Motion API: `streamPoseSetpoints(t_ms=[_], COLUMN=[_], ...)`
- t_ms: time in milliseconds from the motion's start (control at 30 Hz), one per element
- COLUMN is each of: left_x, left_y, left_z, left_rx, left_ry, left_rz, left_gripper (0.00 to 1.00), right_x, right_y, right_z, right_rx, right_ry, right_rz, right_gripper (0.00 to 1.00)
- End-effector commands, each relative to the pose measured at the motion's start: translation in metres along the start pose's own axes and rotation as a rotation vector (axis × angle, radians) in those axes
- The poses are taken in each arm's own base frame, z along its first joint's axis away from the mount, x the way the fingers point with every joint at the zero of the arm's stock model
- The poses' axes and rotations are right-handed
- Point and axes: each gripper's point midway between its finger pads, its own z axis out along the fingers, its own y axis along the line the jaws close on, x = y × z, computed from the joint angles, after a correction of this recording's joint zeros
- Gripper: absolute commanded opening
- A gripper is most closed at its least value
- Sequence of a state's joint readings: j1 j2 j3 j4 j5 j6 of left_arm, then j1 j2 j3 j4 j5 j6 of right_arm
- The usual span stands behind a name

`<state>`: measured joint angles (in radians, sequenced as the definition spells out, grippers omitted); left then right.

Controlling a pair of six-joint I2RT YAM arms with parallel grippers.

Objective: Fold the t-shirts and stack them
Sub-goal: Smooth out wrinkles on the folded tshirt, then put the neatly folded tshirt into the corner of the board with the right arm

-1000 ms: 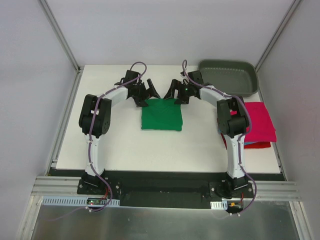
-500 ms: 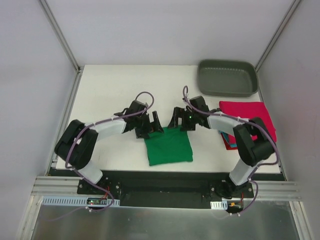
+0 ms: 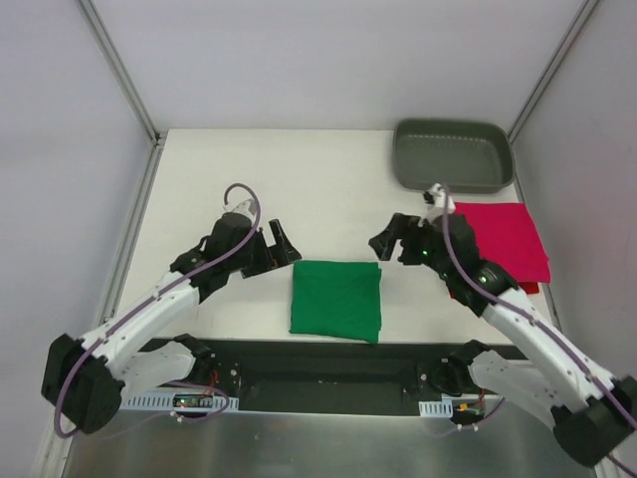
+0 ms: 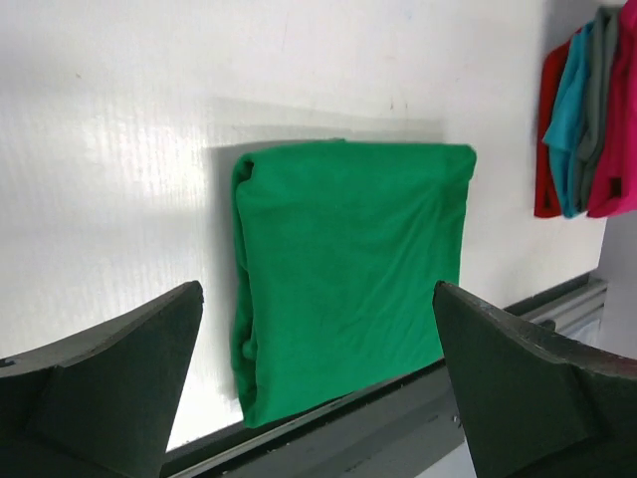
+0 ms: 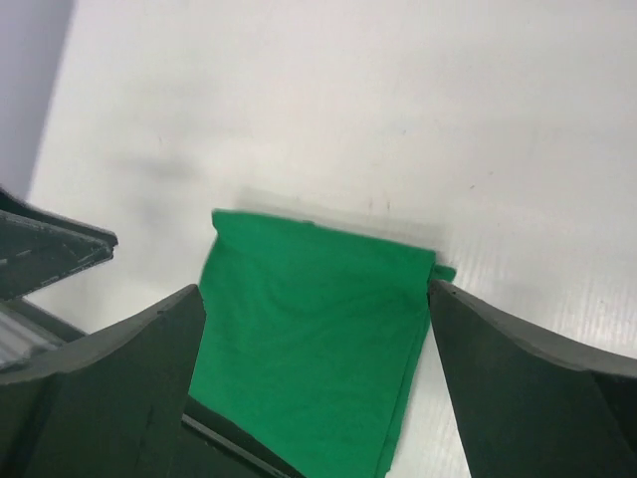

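A bright green t-shirt (image 3: 336, 299) lies folded into a flat rectangle at the table's near edge, between the two arms. My left gripper (image 3: 283, 248) hovers open just off its far left corner, touching nothing. The right gripper (image 3: 389, 242) hangs open off the far right corner, also empty. Both wrist views look down on the green t-shirt (image 4: 348, 289) (image 5: 309, 339) between wide-spread jaws. A stack of folded t-shirts (image 3: 498, 242), crimson-pink on top with red and teal edges below, rests at the table's right side; the left wrist view shows that stack (image 4: 587, 110) edge-on.
A grey plastic tray (image 3: 453, 154) stands at the back right corner, just behind the stack. The white table (image 3: 328, 179) ends in a black rail right at the green shirt's near edge. Grey walls and metal posts close in the sides.
The green shirt slid from mid-table to the near edge as both arms drew back. The grippers have since moved off its far edge, apart to either side.
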<state>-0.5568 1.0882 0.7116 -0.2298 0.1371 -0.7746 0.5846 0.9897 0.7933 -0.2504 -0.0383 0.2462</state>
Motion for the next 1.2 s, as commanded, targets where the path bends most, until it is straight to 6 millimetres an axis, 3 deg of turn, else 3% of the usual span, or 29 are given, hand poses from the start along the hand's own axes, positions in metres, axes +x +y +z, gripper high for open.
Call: streamPoseSetpoints(t_ms=[0, 33, 200, 300, 367, 633, 900, 1167], left_x=[-0.003, -0.002, 0.007, 0.013, 0.014, 0.018, 0.019, 0.020], left_y=[0.030, 0.039, 0.069, 0.077, 0.078, 0.080, 0.086, 0.089], left_z=[-0.023, -0.025, -0.028, -0.023, -0.021, -0.011, -0.011, -0.008], left_rx=[-0.099, -0.128, -0.222, -0.248, -0.259, -0.289, -0.308, -0.326], left_ry=[-0.118, -0.139, -0.164, -0.142, -0.122, -0.063, -0.070, -0.060], left_rz=[-0.007, -0.011, -0.036, -0.033, -0.012, 0.012, 0.012, 0.014], left_gripper=[0.99, 0.99, 0.99, 0.99, 0.99, 0.99, 0.99, 0.99], right_x=[0.013, 0.021, 0.088, 0.123, 0.136, 0.143, 0.155, 0.175], right_y=[-0.049, -0.055, -0.048, -0.051, -0.055, -0.056, -0.047, -0.041], right_z=[-0.025, -0.028, -0.030, -0.020, -0.014, 0.015, 0.023, 0.028], right_rx=[0.189, 0.195, 0.061, 0.069, 0.108, 0.309, 0.406, 0.467], right_ry=[-0.140, -0.153, 0.002, 0.112, 0.167, 0.241, 0.324, 0.405], right_rz=[0.160, 0.216, 0.275, 0.317, 0.316, 0.219, 0.140, 0.109], right_gripper=[0.96, 0.96, 0.96, 0.96, 0.96, 0.99, 0.72, 0.66])
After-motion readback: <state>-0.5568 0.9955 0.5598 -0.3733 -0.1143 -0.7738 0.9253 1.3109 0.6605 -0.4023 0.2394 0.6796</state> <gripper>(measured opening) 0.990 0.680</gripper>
